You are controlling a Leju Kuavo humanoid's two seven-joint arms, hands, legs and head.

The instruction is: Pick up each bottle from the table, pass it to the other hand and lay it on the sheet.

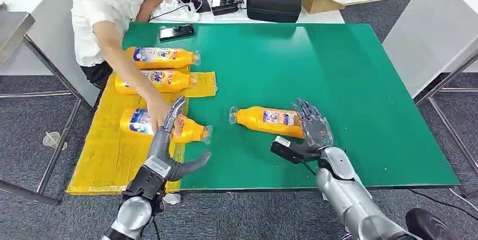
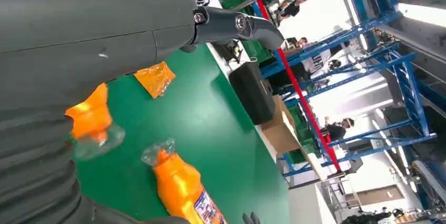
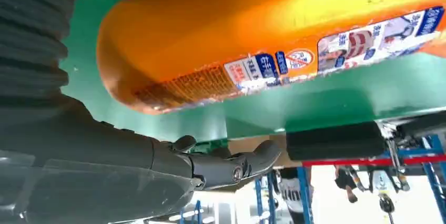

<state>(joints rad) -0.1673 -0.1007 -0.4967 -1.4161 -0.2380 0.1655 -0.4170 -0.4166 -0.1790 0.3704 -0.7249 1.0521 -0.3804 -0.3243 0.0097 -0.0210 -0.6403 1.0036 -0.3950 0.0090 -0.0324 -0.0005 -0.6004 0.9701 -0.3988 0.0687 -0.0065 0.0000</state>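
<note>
Reaching along the table's near edge, we see the right hand cupping the base of the lone orange bottle without a closed grip, for pickup; the left hand waits open and empty by the yellow sheet.

I'm seeing glossy orange plastic bottles with clear crinkly film on the necks, paper-like printed labels. The table is showing a glossy green smooth top. Yellow sheet is looking like shiny plastic. Right robot hand is showing dark matt fingers and a silver metal arm.
</note>
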